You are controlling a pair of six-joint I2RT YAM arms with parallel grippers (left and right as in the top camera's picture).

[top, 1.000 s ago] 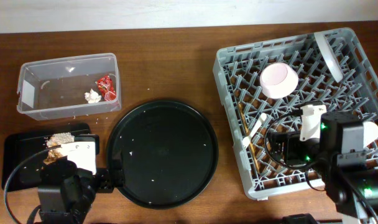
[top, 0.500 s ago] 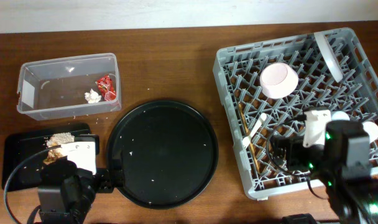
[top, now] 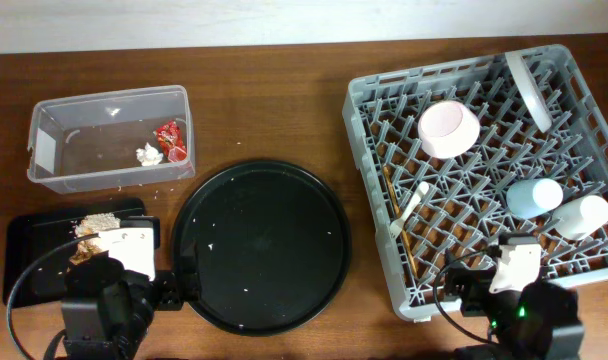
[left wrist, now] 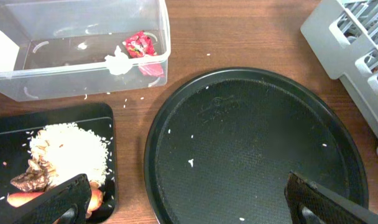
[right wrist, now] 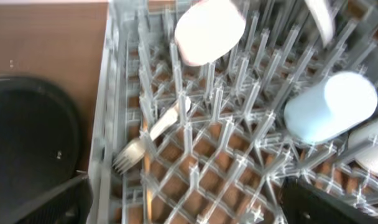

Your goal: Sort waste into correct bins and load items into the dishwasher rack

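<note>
The grey dishwasher rack [top: 358,150] stands on the right. In it are a pink bowl [top: 449,128], a pale green bowl on edge [top: 527,88], a blue cup [top: 534,197], a cream cup [top: 582,215], a white fork [top: 409,210] and chopsticks [top: 404,245]. The clear tub [top: 44,120] holds a red wrapper [top: 170,138] and a tissue [top: 148,154]. The shallow black tray [top: 24,260] holds rice [left wrist: 71,146], a brown lump [left wrist: 27,179] and a carrot [left wrist: 18,199]. My left gripper [left wrist: 189,205] is open and empty above the round tray's near left rim. My right gripper [right wrist: 186,205] is open and empty over the rack's front edge.
A large round black tray [top: 262,245] with a few rice grains lies in the middle, between the shallow tray and the rack. Loose grains lie on the wood by the clear tub. My right arm [top: 524,315] sits at the table's front edge.
My right arm has drawn back from over the rack to its front edge, uncovering the blue and cream cups. The left arm has not moved.
</note>
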